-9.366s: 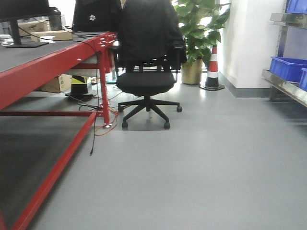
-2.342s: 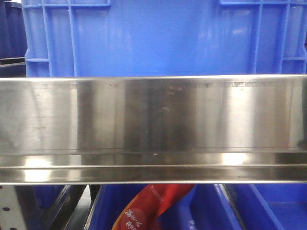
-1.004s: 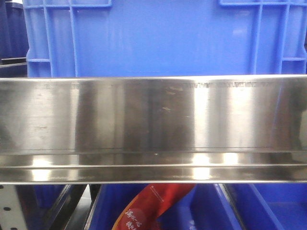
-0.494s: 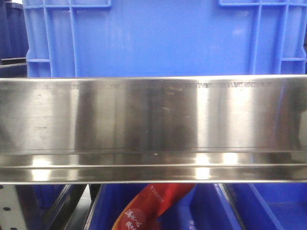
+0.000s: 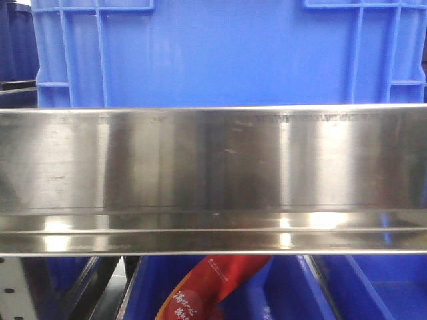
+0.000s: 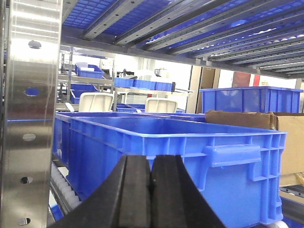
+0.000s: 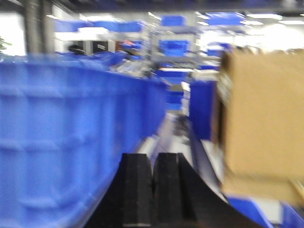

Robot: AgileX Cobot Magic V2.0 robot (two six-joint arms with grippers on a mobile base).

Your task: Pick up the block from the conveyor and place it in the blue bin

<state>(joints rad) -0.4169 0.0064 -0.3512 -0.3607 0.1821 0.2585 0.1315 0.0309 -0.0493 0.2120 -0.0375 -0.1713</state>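
Unchanged: blue bin [image 5: 227,53] broadside, upright

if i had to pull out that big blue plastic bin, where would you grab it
Probably the moulded handle lip under the rim of the large blue plastic bin, approached from the near end wall: the lip juts out, giving a pincer something to close under. The other walls look ribbed.

Front close-up; wrists toward blue bin [image 6: 175,156]
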